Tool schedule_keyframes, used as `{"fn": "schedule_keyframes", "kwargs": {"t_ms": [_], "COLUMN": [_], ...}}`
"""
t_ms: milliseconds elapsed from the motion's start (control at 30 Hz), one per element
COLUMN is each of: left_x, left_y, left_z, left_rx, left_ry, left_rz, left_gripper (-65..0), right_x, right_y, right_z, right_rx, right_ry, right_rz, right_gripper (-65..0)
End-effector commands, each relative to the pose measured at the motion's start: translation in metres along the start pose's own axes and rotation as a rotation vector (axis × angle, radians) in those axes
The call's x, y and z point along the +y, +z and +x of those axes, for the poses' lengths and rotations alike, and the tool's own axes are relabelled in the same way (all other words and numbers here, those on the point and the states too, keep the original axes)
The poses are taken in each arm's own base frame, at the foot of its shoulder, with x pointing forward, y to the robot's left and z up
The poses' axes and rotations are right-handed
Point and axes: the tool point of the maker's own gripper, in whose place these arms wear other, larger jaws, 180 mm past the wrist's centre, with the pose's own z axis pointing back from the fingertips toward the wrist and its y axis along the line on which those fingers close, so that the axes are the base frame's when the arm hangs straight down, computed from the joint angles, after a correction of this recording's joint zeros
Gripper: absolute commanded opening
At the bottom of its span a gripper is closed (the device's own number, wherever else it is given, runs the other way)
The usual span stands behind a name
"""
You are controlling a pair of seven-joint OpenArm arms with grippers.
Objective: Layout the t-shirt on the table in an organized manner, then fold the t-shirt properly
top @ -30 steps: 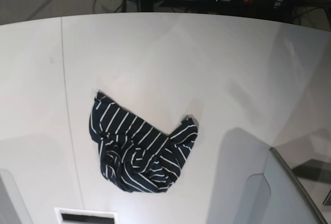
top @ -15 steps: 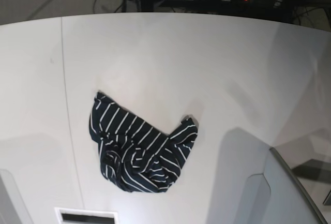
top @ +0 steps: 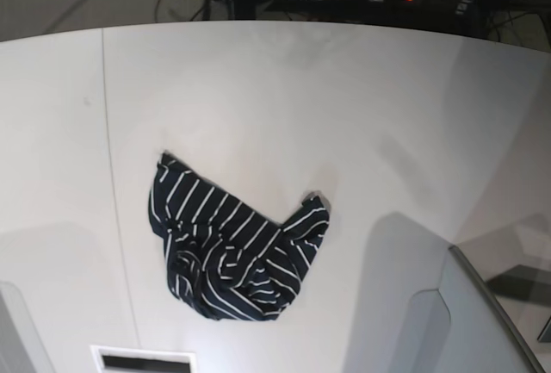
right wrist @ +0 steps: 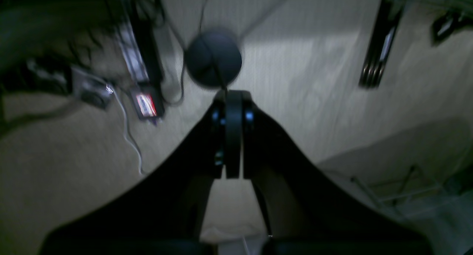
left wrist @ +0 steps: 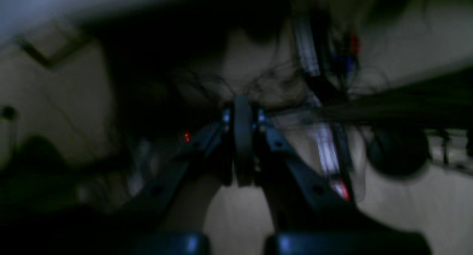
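The left gripper shows in its own wrist view with both jaws pressed flat together and nothing between them; that picture is dark and smeared, and beyond the fingers only a tangle of cables, a small red light and a pale floor can be made out. The right gripper is likewise pinched fully closed and empty in its wrist view, which is clearer: past its tips lie a round dark disc with a cord running from it, a white cable and a dark strip-like object on a light floor. Neither wrist view takes in the t-shirt or the tabletop. The base view gives what they lack: the t-shirt, dark with thin white stripes, lies crumpled in a rumpled heap on the table, toward the near edge and left of the middle, just right of the thin dark seam that runs from far edge to near edge. One corner of the cloth points toward the far left, another lobe juts up on its right side, and the middle is bunched into folds. The base view shows no claw over the table; cables and stands crowd the dark strip beyond the far edge.
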Motion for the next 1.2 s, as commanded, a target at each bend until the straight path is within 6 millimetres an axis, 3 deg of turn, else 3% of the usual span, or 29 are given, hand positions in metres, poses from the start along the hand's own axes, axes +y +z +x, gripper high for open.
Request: {"fn": "schedule_keyframes", "kwargs": {"t_ms": [0,133,233,367,467,567,733,933,1167], "left_x": [0.009,0.018,0.017,0.008,-0.01,-0.024,-0.042,-0.035,-0.029], "left_y": [0.008,0.009,-0.003,-0.05,-0.081,-0.098,-0.118,-0.147,-0.182], "left_z": [0.011,0.069,0.12,0.171,0.207,0.244,0.29,0.31,0.317], "left_rx": [-0.032,-0.176,-0.294,-0.245,-0.204,-0.21,-0.274,-0.273,-0.224], "left_ry": [-0.011,-0.024,-0.021,0.007,0.036,0.046,0.014,-0.001,0.01], "left_rz": [0.021,0.044,0.048,0.036,-0.003,-0.035,-0.083,-0.069,-0.054], "left_gripper": [-65.0,-65.0,-65.0,-65.0,-65.0,-65.0,-65.0,-65.0,-65.0], "right_x": [-0.006,-0.009,-0.01,-0.008,-0.006,0.009,0.027,0.031,0.027], "right_y": [0.01,0.031,0.041,0.039,0.038,0.038,0.022,0.015,0.002], "right_z": [0.002,0.049,0.107,0.191,0.239,0.284,0.326,0.362,0.393], "right_rx": [-0.002,-0.081,-0.204,-0.348,-0.402,-0.444,-0.435,-0.456,-0.441], "right_ry": [0.003,0.002,-0.015,-0.064,-0.084,-0.039,0.047,0.038,0.029], "right_rz": [-0.01,-0.018,-0.024,-0.022,-0.009,0.048,0.127,0.147,0.153], "right_gripper": [-64.8,-64.8,-64.8,-64.8,-64.8,-64.8,-64.8,-64.8,-64.2]}}
